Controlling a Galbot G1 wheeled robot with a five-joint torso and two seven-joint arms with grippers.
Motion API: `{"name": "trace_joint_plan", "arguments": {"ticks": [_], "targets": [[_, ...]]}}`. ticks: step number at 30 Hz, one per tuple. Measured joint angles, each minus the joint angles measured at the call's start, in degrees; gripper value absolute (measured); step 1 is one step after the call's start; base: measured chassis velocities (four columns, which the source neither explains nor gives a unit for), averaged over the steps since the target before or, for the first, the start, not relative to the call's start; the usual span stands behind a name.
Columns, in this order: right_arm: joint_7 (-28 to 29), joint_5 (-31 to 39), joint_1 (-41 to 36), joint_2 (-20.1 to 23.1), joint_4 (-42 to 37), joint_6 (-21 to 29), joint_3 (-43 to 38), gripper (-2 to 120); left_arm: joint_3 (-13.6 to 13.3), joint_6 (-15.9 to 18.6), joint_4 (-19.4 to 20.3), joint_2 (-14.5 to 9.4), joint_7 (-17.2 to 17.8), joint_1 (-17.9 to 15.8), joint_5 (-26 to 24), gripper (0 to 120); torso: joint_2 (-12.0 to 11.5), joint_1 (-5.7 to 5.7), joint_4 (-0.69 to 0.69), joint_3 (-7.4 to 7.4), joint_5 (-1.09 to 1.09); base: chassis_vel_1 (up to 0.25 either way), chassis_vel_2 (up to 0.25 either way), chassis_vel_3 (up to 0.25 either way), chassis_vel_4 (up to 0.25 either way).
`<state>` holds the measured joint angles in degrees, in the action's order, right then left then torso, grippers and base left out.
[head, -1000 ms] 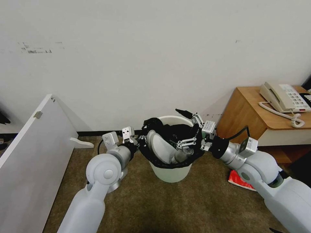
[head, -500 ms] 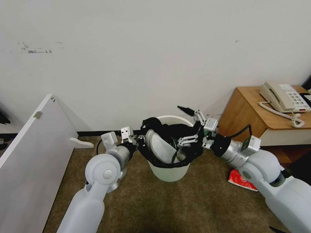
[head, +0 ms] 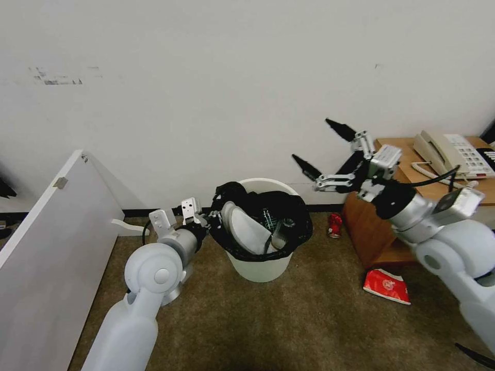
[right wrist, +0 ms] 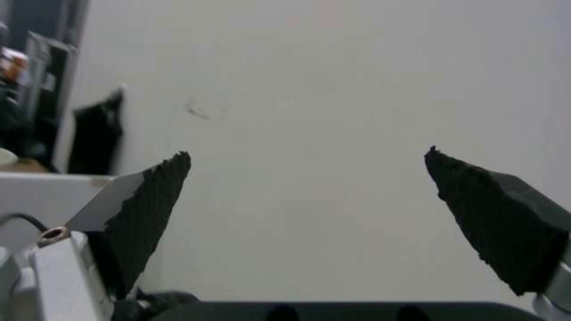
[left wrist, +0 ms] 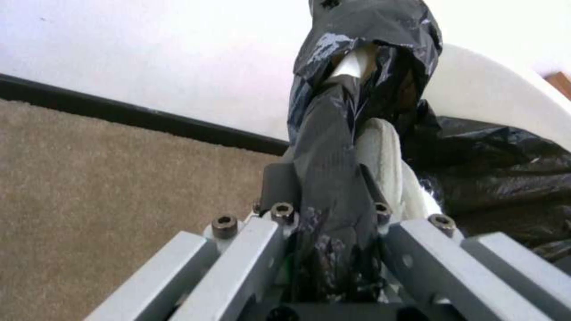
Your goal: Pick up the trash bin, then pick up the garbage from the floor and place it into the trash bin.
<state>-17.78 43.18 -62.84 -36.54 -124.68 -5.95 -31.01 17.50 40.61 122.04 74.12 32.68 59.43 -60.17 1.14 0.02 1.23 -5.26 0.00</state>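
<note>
Landmark: trash bin [head: 258,260]. I see its mouth crowded, with a white slipper [head: 246,232] and bottles standing up inside. My left gripper [head: 210,220] is clamped on the bag-covered rim on the bin's left, blocking that side. Open carpet [head: 268,324] lies in front of the bin. To its right is bare floor holding a red can [head: 335,225], then a wooden cabinet [head: 368,232]. My right gripper [head: 326,146], spread wide, hangs above and right of the bin. The wall sits just behind.

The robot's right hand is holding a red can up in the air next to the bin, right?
Not quite. The right gripper is up in the air beside the trash bin, but its fingers are open and empty, as the right wrist view shows. The red can lies on the floor.
</note>
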Motion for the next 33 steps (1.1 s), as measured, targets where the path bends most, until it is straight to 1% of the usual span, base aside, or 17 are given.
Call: {"name": "trace_joint_plan", "arguments": {"ticks": [4, 7, 9, 10, 11, 13, 15, 26, 33], "targets": [[0.8, -0.46, -1.72, 1.5, -0.01, 0.87, -1.82, 100, -0.07, -0.02, 0.04, 0.05, 0.02, -0.13, 0.0, 4, -0.01, 0.0, 0.0, 0.0, 0.0, 0.0, 0.0, 0.0, 0.0], [2.93, -2.04, -4.46, 3.12, 0.02, 3.0, -3.22, 100, -0.07, -0.09, 0.09, 0.01, 0.02, -0.09, 0.0, 4, 0.0, 0.0, 0.0, 0.0, 0.0, 0.0, 0.0, 0.0, 0.0], [3.07, -2.18, -4.63, 3.18, 0.05, 3.15, -3.27, 100, -0.06, -0.09, 0.1, -0.01, 0.02, -0.08, 0.0, 4, 0.0, 0.0, 0.0, 0.0, 0.0, 0.0, 0.0, 0.0, 0.0], [3.71, -3.42, -6.02, 3.63, 0.44, 4.12, -3.64, 100, 0.06, -0.13, 0.37, -0.27, 0.02, 0.06, 0.01, 4, 0.0, 0.0, 0.0, 0.0, 0.0, 0.0, 0.0, 0.0, 0.0], [3.71, -3.42, -6.02, 3.63, 0.44, 4.12, -3.64, 100, 0.06, -0.13, 0.37, -0.27, 0.02, 0.06, 0.01, 4, 0.0, 0.0, 0.0, 0.0, 0.0, 0.0, 0.0, 0.0, 0.0], [4.48, -4.09, -7.74, 4.02, 0.65, 6.11, -3.72, 100, 0.34, -0.16, 0.7, -0.62, 0.0, 0.24, -0.01, 4, 0.0, 0.0, 0.0, 0.0, 0.0, 0.0, 0.0, 0.0, 0.0], [4.84, -4.36, -8.52, 4.15, 0.84, 6.4, -3.27, 100, 0.42, -0.17, 0.87, -0.74, -0.01, 0.32, -0.04, 4, 0.0, 0.0, 0.0, 0.0, 0.0, 0.0, 0.0, 0.0, 0.0], [6.17, -7.25, -13.74, 3.81, 3.97, 5.68, 0.8, 100, 0.53, -0.38, 1.36, -0.7, -0.06, 0.76, -0.05, 4, 0.0, 0.0, 0.0, 0.0, 0.0, 0.0, 0.0, 0.0, 0.0], [6.25, -9.01, -14.88, 3.46, 6.46, 4.56, 2.74, 100, 0.48, -0.42, 1.49, -0.62, -0.08, 0.89, 0.07, 4, 0.0, 0.0, 0.0, 0.0, 0.0, 0.0, 0.0, 0.0, 0.0]]}}
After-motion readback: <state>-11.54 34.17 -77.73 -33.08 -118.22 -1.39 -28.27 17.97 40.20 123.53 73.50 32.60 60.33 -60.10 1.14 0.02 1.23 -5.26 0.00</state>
